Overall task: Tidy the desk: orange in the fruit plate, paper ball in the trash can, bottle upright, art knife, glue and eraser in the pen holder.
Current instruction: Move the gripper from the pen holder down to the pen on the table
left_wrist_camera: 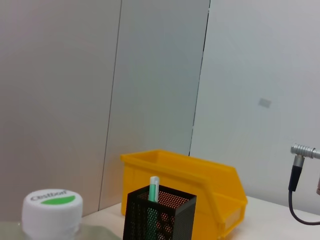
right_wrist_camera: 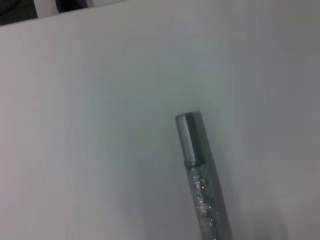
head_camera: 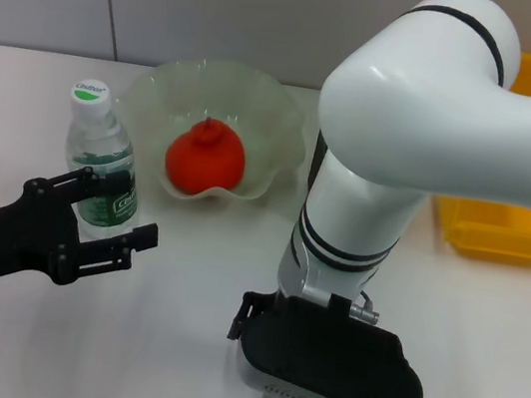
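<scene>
The bottle stands upright on the table, and its white cap shows in the left wrist view. My left gripper is open just in front of the bottle, its fingers close to the bottle's middle. In the fruit plate lies the orange. My right gripper hangs low over the glue, which lies flat on the table. The art knife stands inside the pen holder. The trash can is at the back right. Paper ball and eraser are out of view.
My bulky white right arm fills the middle of the head view and hides the pen holder there. In the left wrist view the trash can stands right behind the pen holder. A grey wall closes off the table's far side.
</scene>
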Controlling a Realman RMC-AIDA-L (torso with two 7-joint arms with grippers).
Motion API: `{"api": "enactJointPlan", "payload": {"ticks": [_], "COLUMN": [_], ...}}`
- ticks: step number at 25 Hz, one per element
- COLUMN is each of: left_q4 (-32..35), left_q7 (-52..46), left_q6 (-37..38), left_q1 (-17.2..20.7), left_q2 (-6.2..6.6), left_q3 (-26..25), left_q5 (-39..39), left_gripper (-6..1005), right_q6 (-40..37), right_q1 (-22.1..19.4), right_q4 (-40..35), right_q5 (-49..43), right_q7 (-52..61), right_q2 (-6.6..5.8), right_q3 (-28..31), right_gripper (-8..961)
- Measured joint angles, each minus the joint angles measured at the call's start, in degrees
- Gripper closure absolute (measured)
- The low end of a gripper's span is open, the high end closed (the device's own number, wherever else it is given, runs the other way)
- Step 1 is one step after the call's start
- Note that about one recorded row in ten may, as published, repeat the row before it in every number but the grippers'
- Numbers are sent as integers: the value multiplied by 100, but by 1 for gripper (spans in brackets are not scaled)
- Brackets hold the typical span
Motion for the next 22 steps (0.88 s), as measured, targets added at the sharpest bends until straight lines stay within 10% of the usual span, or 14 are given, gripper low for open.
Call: {"api": "enactJointPlan", "payload": {"ticks": [22], "left_q4": [-2], "left_q7": [-56], "left_q6": [21], "left_q1": [247], "left_q2": [188], "left_q3": [60], "left_q5": [79], "left_gripper": [194], "right_q6": [96], "right_q1": [-134], "right_q4": [-1], "right_q5": [27], "right_q7": [-29], "right_q2": [-1], "right_q3": [-341], "right_gripper": [392]}}
